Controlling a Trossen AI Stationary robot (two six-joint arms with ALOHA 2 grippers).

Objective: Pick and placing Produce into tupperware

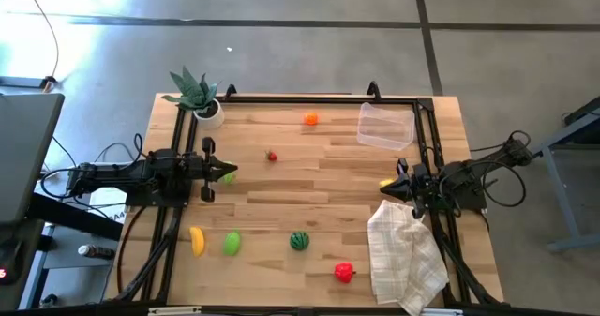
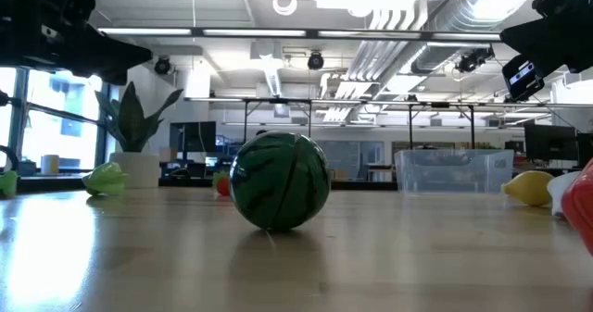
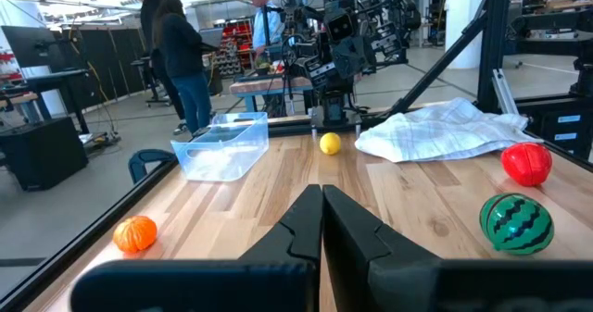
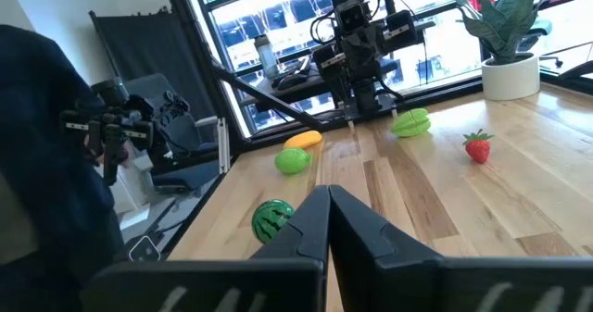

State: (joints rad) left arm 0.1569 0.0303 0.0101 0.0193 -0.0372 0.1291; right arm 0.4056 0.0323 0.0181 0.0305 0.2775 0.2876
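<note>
My left gripper waits shut at the table's left edge, pointing level, above a green piece. My right gripper waits shut at the right edge, beside the lemon. The clear tupperware stands empty at the far right. Lying loose on the wood are the orange, strawberry, banana, another green piece, watermelon and red pepper.
A white checked cloth lies crumpled at the near right, below my right gripper. A potted plant stands at the far left corner. A black frame rail runs along the far edge. People stand in the room beyond.
</note>
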